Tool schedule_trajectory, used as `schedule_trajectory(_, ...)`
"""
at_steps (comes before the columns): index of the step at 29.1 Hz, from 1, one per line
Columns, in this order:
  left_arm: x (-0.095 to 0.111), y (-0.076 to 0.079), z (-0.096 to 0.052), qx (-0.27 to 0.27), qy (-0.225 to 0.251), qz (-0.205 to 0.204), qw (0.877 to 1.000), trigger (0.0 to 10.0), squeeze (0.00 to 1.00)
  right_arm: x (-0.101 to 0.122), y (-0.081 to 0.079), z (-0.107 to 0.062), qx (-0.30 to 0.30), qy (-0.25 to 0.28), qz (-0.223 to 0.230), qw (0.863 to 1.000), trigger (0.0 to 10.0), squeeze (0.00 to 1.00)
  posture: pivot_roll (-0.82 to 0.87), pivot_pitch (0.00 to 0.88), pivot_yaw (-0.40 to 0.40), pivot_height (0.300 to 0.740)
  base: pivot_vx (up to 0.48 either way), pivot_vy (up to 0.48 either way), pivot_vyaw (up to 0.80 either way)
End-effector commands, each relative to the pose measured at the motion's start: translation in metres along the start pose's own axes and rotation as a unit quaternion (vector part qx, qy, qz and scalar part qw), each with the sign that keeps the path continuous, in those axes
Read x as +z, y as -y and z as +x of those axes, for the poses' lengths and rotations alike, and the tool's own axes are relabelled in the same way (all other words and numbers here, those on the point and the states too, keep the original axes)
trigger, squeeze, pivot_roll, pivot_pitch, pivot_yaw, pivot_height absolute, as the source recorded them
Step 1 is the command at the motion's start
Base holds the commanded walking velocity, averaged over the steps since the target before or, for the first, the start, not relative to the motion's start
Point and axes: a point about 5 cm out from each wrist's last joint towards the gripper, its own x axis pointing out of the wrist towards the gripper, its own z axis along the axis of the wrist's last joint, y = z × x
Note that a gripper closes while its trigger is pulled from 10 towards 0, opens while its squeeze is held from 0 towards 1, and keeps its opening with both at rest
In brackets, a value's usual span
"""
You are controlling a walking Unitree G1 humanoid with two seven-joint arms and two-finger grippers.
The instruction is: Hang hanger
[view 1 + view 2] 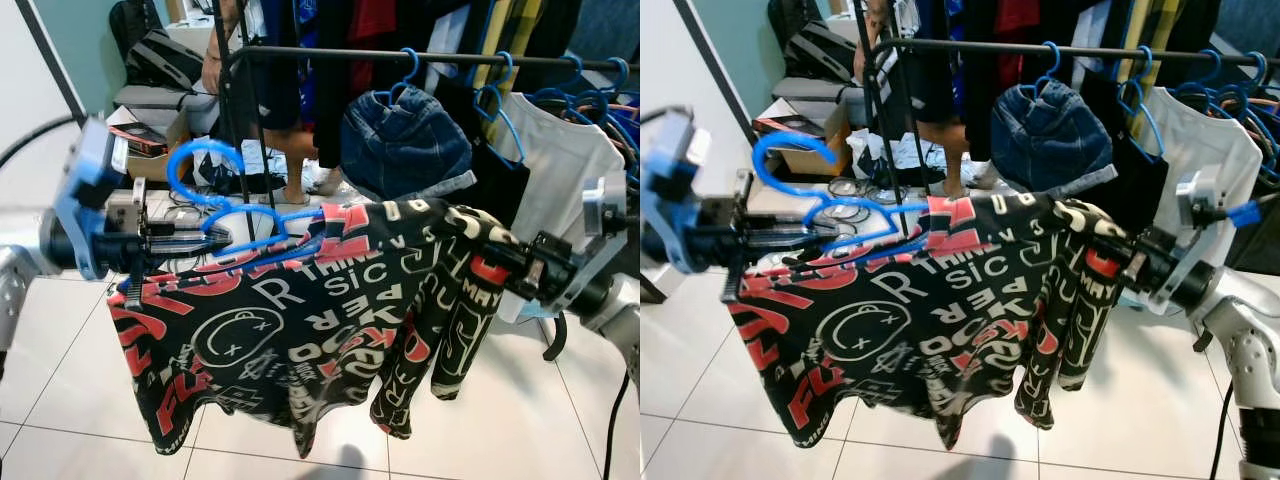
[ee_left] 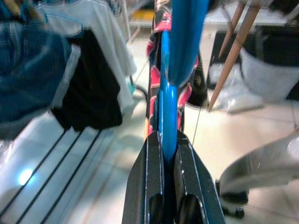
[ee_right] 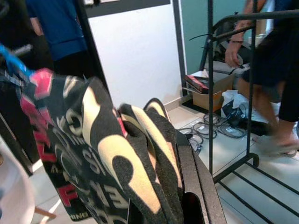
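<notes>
A blue plastic hanger (image 1: 235,205) is sitting in mid-air in front of the black rail (image 1: 420,57), its hook (image 1: 200,160) curling up and to the left, not yet on the rail. A black shirt (image 1: 310,310) printed with red and white lettering and a smiley face is draping from it, spreading wide and drooping toward the tiled floor, one sleeve dangling at the right. The rail is running across behind and above, already carrying other blue hangers with clothes

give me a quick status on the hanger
Left gripper shut on blue hanger. Right gripper shut on printed shirt. Hanger not yet on rail; denim garment hangs ahead.
</notes>
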Motion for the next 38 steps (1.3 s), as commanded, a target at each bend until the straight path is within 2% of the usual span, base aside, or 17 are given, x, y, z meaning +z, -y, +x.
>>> schedule_trajectory(1,-0.014,0.000,-0.009,0.018,-0.064,0.000,0.998,10.0,0.00,0.011,0.006,-0.004,-0.027,0.026,-0.019,0.999,0.0,0.00,-0.07,0.069,0.037,0.740,0.000,0.000,0.00)
schedule_trajectory(3,-0.014,0.000,-0.009,0.018,-0.064,0.000,0.998,10.0,0.00,0.011,0.006,-0.004,-0.027,0.026,-0.019,0.999,0.0,0.00,-0.07,0.069,0.037,0.740,0.000,0.000,0.00)
schedule_trajectory(5,-0.030,-0.001,-0.010,0.036,-0.106,0.004,0.994,10.0,0.00,0.014,0.009,-0.004,-0.035,0.029,-0.020,0.999,0.0,0.00,-0.08,0.072,0.035,0.740,0.000,0.000,0.00)
schedule_trajectory(8,-0.034,-0.001,-0.011,0.043,-0.116,0.006,0.992,10.0,0.00,0.014,0.010,-0.004,-0.038,0.030,-0.020,0.999,0.0,0.00,-0.08,0.073,0.035,0.740,0.000,0.000,0.00)
schedule_trajectory(12,-0.035,-0.002,-0.019,0.053,-0.120,0.004,0.991,10.0,0.00,0.016,0.016,-0.007,-0.062,0.033,-0.018,0.997,0.0,0.00,-0.08,0.076,0.034,0.740,0.000,0.000,0.00)
schedule_trajectory(16,-0.038,0.000,-0.026,0.050,-0.137,0.005,0.989,10.0,0.00,0.018,0.031,-0.012,-0.113,0.044,-0.015,0.992,0.0,0.00,-0.07,0.076,0.036,0.740,0.000,0.000,0.00)
schedule_trajectory(19,-0.042,0.000,-0.032,0.056,-0.147,0.013,0.988,10.0,0.00,0.021,0.047,-0.017,-0.182,0.062,-0.004,0.981,0.0,0.00,-0.07,0.075,0.036,0.740,0.000,0.000,0.00)
schedule_trajectory(21,-0.042,0.000,-0.032,0.056,-0.147,0.013,0.988,10.0,0.00,0.021,0.047,-0.017,-0.182,0.062,-0.004,0.981,0.0,0.00,-0.07,0.075,0.036,0.740,0.000,0.000,0.00)
schedule_trajectory(23,-0.044,-0.001,-0.036,0.067,-0.147,0.020,0.987,10.0,0.00,0.024,0.064,-0.026,-0.259,0.086,0.015,0.962,0.0,0.00,-0.07,0.072,0.036,0.740,0.000,0.000,0.00)
schedule_trajectory(26,-0.043,-0.002,-0.036,0.072,-0.140,0.023,0.987,10.0,0.00,0.024,0.069,-0.030,-0.285,0.091,0.021,0.954,0.0,0.00,-0.07,0.071,0.036,0.740,0.000,0.000,0.00)
schedule_trajectory(28,-0.042,-0.003,-0.036,0.076,-0.133,0.027,0.988,10.0,0.00,0.019,0.071,-0.031,-0.299,0.074,0.020,0.951,0.0,0.00,-0.07,0.071,0.039,0.740,0.000,0.000,0.00)
schedule_trajectory(30,-0.035,-0.006,-0.031,0.083,-0.103,0.039,0.990,10.0,0.00,0.001,0.065,-0.023,-0.280,0.017,0.015,0.960,0.0,0.00,-0.07,0.071,0.039,0.740,0.000,0.000,0.00)
schedule_trajectory(32,-0.035,-0.006,-0.031,0.083,-0.103,0.039,0.990,10.0,0.00,0.001,0.065,-0.023,-0.280,0.017,0.015,0.960,0.0,0.00,-0.07,0.071,0.039,0.740,0.000,0.000,0.00)
schedule_trajectory(33,-0.030,-0.008,-0.028,0.091,-0.082,0.048,0.991,10.0,0.00,-0.011,0.060,-0.018,-0.261,-0.016,0.013,0.965,0.0,0.00,-0.07,0.072,0.040,0.740,0.000,0.000,0.00)
schedule_trajectory(35,-0.030,-0.008,-0.028,0.091,-0.082,0.048,0.991,10.0,0.00,-0.011,0.060,-0.018,-0.261,-0.016,0.013,0.965,0.0,0.00,-0.07,0.072,0.040,0.740,0.000,0.000,0.00)
schedule_trajectory(36,-0.022,-0.012,-0.027,0.100,-0.054,0.056,0.992,10.0,0.00,-0.022,0.056,-0.014,-0.252,-0.041,0.017,0.967,0.0,0.00,-0.07,0.073,0.040,0.740,0.000,0.000,0.00)
schedule_trajectory(38,-0.022,-0.012,-0.027,0.100,-0.054,0.056,0.992,10.0,0.00,-0.022,0.056,-0.014,-0.252,-0.041,0.017,0.967,0.0,0.00,-0.07,0.073,0.040,0.740,0.000,0.000,0.00)
